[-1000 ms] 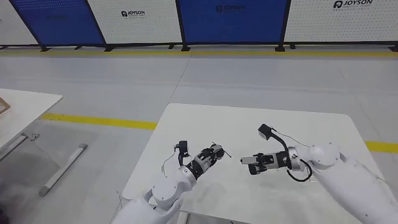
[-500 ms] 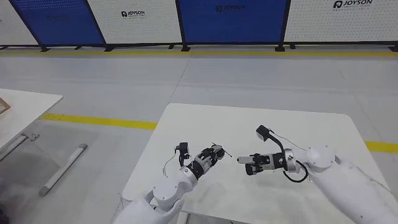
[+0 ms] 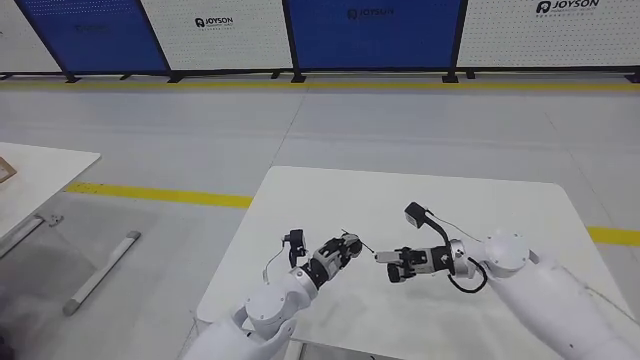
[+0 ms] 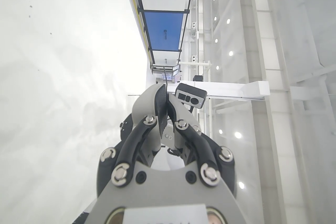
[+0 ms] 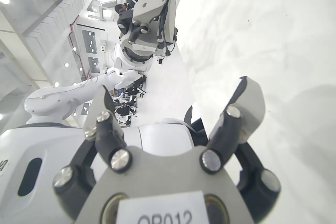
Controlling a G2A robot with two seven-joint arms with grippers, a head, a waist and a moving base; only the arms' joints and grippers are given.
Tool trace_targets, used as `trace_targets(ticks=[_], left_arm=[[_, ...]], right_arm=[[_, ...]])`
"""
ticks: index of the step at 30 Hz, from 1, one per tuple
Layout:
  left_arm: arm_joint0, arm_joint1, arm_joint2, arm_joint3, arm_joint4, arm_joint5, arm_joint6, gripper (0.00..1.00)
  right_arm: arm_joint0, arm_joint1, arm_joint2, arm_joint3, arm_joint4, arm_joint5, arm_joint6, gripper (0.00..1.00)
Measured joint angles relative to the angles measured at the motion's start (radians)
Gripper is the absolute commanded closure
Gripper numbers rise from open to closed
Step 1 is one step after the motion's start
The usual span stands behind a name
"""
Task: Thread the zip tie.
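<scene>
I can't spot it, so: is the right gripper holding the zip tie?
No, the right gripper is open and empty; the left gripper pinches the zip tie.

Glossy white rounded arm shells point(image 3: 505, 253), thin black cables point(image 3: 468, 284) looped at wrists. Grey metal left gripper point(image 4: 165, 93) and right gripper point(image 5: 173, 86) alike: black link bars point(image 4: 136, 135), round silver screws point(image 4: 148, 119), black ribbed pads point(image 4: 161, 101) (white printed label point(image 5: 160, 206) at the base).
</scene>
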Motion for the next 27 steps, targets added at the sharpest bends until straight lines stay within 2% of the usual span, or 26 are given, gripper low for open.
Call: trace_targets(ticks=[4,9,17,22,23,24,27], left_arm=[[0.012,0.001,-0.013,-0.010,-0.013,0.002,-0.023,1.00],[0.021,0.000,-0.024,-0.016,-0.011,-0.002,-0.018,1.00],[0.020,-0.001,-0.023,-0.015,-0.011,0.000,-0.017,1.00],[0.013,-0.006,-0.023,-0.008,-0.021,0.001,-0.012,1.00],[0.013,-0.007,-0.024,-0.009,-0.022,-0.001,-0.011,1.00],[0.015,-0.007,-0.026,-0.010,-0.024,-0.003,-0.011,1.00],[0.019,-0.008,-0.031,-0.012,-0.025,-0.004,-0.013,1.00]], right_arm=[[-0.001,-0.013,0.004,-0.001,-0.005,0.005,-0.008,0.00],[0.011,-0.038,0.004,0.044,0.016,-0.002,-0.024,0.00],[0.003,-0.037,0.007,0.035,0.008,0.006,-0.036,0.00],[-0.019,-0.030,0.046,0.021,0.023,0.006,-0.025,0.00],[-0.020,-0.030,0.050,0.019,0.021,0.005,-0.020,0.36],[-0.022,-0.030,0.056,0.016,0.018,0.006,-0.016,0.53],[-0.026,-0.031,0.064,0.010,0.010,0.014,-0.011,0.67]])
